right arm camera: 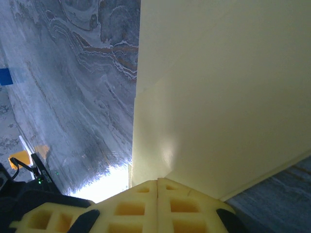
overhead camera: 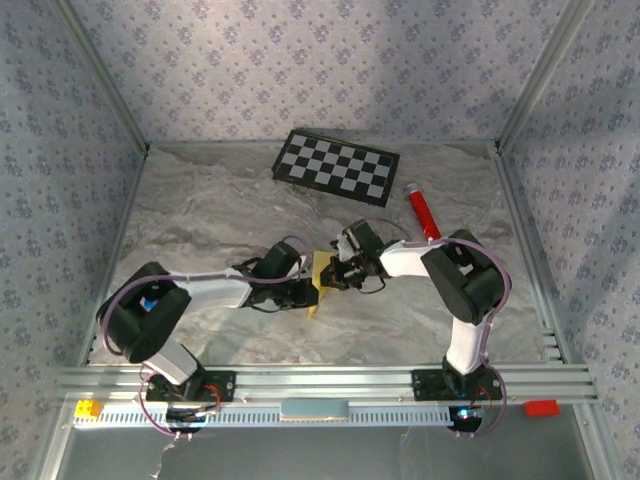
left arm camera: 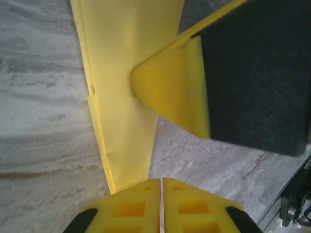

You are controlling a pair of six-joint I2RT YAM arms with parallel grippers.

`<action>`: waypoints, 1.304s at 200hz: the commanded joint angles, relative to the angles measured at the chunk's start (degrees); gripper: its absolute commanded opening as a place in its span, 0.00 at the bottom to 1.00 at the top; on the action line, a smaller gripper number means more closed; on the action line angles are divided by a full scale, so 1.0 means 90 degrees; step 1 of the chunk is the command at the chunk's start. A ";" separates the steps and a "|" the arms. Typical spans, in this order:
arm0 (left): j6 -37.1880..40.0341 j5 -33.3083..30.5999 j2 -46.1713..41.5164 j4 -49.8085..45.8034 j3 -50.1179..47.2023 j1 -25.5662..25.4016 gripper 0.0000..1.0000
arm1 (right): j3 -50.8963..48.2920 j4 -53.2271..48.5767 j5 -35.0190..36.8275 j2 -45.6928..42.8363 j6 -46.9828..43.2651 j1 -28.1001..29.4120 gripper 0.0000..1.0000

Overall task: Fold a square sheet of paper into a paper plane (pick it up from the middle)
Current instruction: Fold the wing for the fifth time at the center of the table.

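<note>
Mid-table, the left hand (left arm camera: 161, 187) was pressed together at the tip of the pale-yellow folded sheet of paper (left arm camera: 126, 73); pinching it or not, I couldn't tell. The right hand (right arm camera: 158, 184) was clamped on its edge. Lengthwise folds looked done, but no finished dart yet. Overhead added the black-and-white checkerboard panel (overhead camera: 336, 166) and red tube (overhead camera: 421, 211) beyond.

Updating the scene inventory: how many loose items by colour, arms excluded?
Yellow: 2 (paper, yellow block)
Red: 2 (tube, red block)
Black-and-white: 1 (checkerboard)
Total: 5
</note>
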 commanded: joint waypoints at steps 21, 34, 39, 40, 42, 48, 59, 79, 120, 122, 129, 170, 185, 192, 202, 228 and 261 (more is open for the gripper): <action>-0.0046 0.0086 0.0314 0.0152 -0.0167 -0.0113 0.09 | -0.0203 -0.0746 0.0969 0.0369 -0.0001 -0.0056 0.00; -0.0069 0.0060 0.0272 0.0095 -0.0404 -0.0152 0.07 | -0.0210 -0.0767 0.0994 0.0376 -0.0014 -0.0063 0.00; -0.0058 0.0054 0.0255 0.0069 -0.0495 -0.0180 0.07 | -0.0220 -0.0773 0.1009 0.0378 -0.0014 -0.0063 0.00; -0.0062 0.0054 0.0255 0.0061 -0.0519 -0.0182 0.06 | -0.0222 -0.0777 0.1013 0.0376 -0.0014 -0.0063 0.00; -0.0057 0.0054 0.0238 0.0037 -0.0556 -0.0184 0.06 | -0.0223 -0.0775 0.1024 0.0374 -0.0014 -0.0063 0.00; -0.0044 0.0045 0.0194 -0.0026 -0.0649 -0.0214 0.06 | -0.0218 -0.0793 0.1035 0.0381 -0.0024 -0.0068 0.00; -0.0008 0.0019 0.0089 -0.0153 -0.0817 -0.0274 0.05 | -0.0233 -0.0804 0.1037 0.0393 -0.0029 -0.0078 0.00; -0.0006 -0.0006 -0.0170 -0.0321 -0.1104 -0.0367 0.04 | -0.0232 -0.0813 0.1044 0.0412 -0.0047 -0.0100 0.00; 0.0047 -0.0084 -0.0803 -0.0753 -0.1440 -0.0459 0.04 | -0.0220 -0.0838 0.1061 0.0432 -0.0078 -0.0132 0.00; 0.0044 -0.0093 -0.0835 -0.0789 -0.1448 -0.0465 0.04 | -0.0225 -0.0837 0.1065 0.0432 -0.0082 -0.0139 0.00; 0.0071 -0.0121 -0.0945 -0.0906 -0.1465 -0.0462 0.04 | -0.0225 -0.0843 0.1063 0.0422 -0.0092 -0.0144 0.00; 0.0059 -0.0286 -0.1777 -0.1299 -0.1297 -0.0450 0.04 | -0.0222 -0.0852 0.1047 0.0403 -0.0092 -0.0151 0.00; 0.0028 -0.0389 -0.2057 -0.1311 -0.1170 -0.0389 0.05 | -0.0215 -0.0840 0.1054 0.0393 -0.0071 -0.0137 0.00; 0.0017 -0.0412 -0.2133 -0.1275 -0.1113 -0.0328 0.05 | -0.0223 -0.0830 0.1049 0.0393 -0.0063 -0.0141 0.00; 0.0004 -0.0402 -0.2155 -0.1165 -0.1019 -0.0192 0.06 | -0.0208 -0.0811 0.1033 0.0393 -0.0041 -0.0141 0.00; -0.0058 -0.0127 -0.1799 -0.0623 -0.0662 0.0199 0.07 | -0.0195 -0.0770 0.0999 0.0403 -0.0014 -0.0142 0.00; 0.0019 0.0021 -0.0850 -0.0392 0.0271 0.0284 0.05 | -0.0188 -0.0723 0.0948 0.0393 0.0042 -0.0161 0.00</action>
